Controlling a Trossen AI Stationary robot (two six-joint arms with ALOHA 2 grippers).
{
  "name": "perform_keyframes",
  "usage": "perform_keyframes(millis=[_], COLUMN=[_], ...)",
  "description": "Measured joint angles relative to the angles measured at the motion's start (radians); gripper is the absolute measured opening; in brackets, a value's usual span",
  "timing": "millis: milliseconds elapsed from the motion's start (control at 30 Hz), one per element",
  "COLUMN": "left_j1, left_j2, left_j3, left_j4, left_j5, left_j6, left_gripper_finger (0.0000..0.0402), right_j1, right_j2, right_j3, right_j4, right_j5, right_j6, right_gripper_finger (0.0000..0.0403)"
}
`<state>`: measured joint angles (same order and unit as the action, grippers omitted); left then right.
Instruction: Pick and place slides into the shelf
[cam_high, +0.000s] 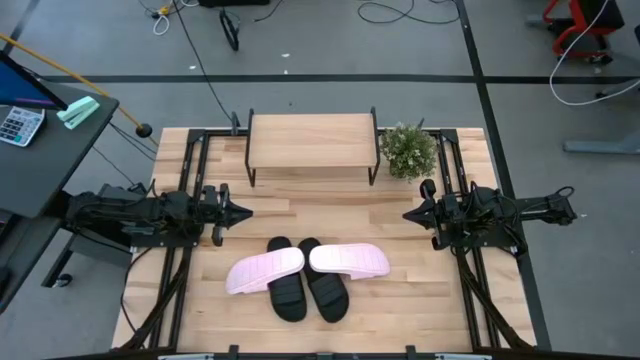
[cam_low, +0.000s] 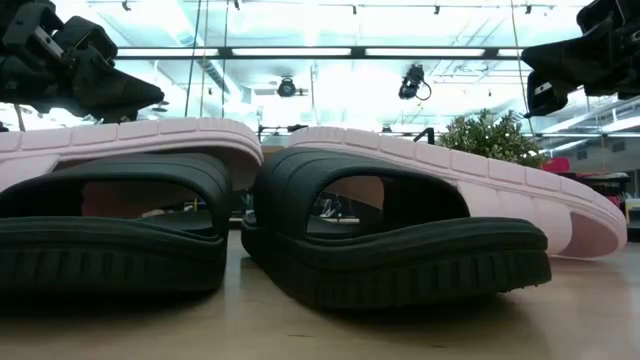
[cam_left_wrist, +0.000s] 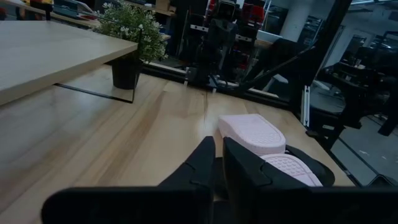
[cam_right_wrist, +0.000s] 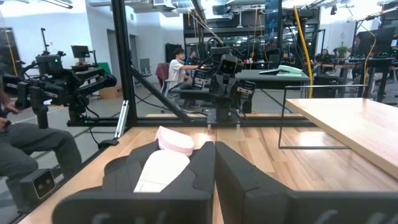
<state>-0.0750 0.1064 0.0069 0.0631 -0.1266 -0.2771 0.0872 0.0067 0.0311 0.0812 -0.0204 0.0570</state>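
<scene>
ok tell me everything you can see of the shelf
The shelf is a low bench-like rack: a light wood plank top on thin black metal legs. It stands upright at the far middle of the slatted table, its top bare and no slides on it. A small potted plant sits just off its right end; whether they touch I cannot tell. Both grippers are well clear of it.

- My left arm reaches in level from the left side, wrist straight, pointing toward the middle.
- My left gripper (cam_high: 243, 211) hangs above the surface, fingers (cam_left_wrist: 202, 163) pressed nearly together and holding nothing.
- My right arm mirrors it from the right side.
- My right gripper (cam_high: 409, 214) faces the left one, well apart, fingers (cam_right_wrist: 205, 163) closed and empty.
</scene>
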Motion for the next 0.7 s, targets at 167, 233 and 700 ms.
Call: perform_keyframes(millis=[167,233,700], left_j1=[0.0,0.0,0.0], left_j2=[0.0,0.0,0.0], left_j3=[0.0,0.0,0.0], left_j4=[0.0,0.0,0.0], left_j5=[0.0,0.0,0.0], left_j6=[0.0,0.0,0.0], left_gripper_finger=[0.0028,0.003,0.0033], right_j1=[0.0,0.0,0.0], right_j2=[0.0,0.0,0.0], right_j3=[0.0,0.0,0.0], right_j4=[0.0,0.0,0.0], right_j5=[0.0,0.0,0.0], right_j6=[0.0,0.0,0.0], right_gripper_finger=[0.0016,0.0016,0.0016])
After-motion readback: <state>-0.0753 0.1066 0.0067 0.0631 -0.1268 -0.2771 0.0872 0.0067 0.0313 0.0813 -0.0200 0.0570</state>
